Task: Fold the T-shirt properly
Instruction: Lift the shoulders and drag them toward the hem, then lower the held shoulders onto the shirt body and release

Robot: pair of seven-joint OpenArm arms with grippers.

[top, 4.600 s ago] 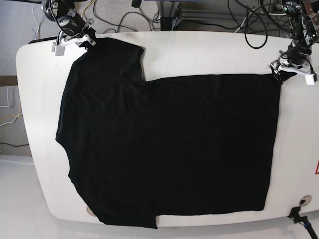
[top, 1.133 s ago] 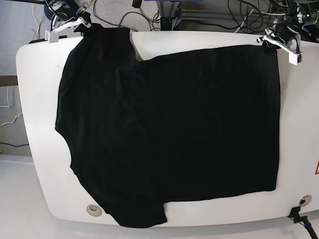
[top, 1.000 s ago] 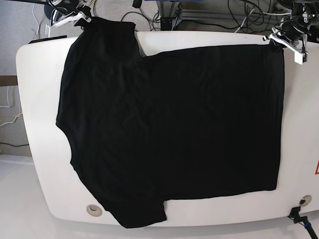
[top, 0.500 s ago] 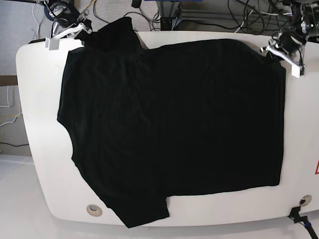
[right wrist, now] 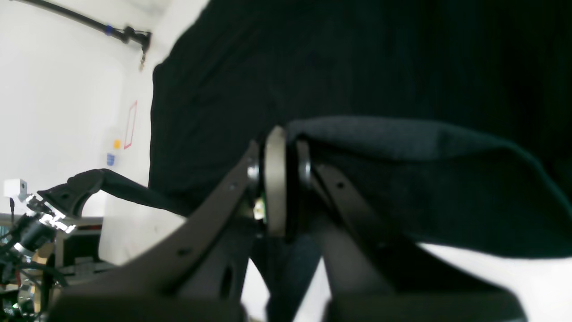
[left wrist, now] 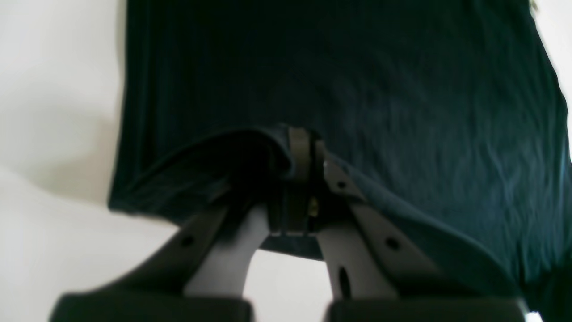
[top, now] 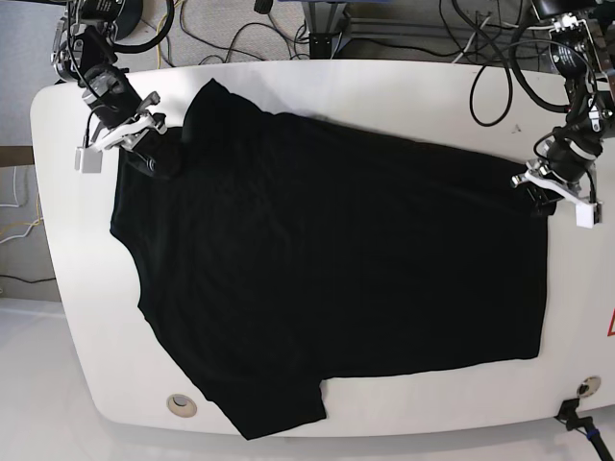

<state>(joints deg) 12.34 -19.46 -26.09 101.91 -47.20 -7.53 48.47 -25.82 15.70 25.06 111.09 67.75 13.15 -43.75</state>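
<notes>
The white tabletop (top: 58,192) carries the black T-shirt (top: 336,269), its near part flat and its far side lifted by both hands, with its long axis running across the base view, one sleeve reaching the near edge and only plain black showing. The left hand (top: 548,187) is clamped on the far hem corner and the right hand (top: 135,144) on the shoulder end, so the cloth lies toward the near edge from both hands, and a fold would likely carry that far edge over it. The base view shows the whole layout, while the wrist views alone show fabric pinched between closed jaws of the left hand (left wrist: 304,156) and the right hand (right wrist: 279,179).
</notes>
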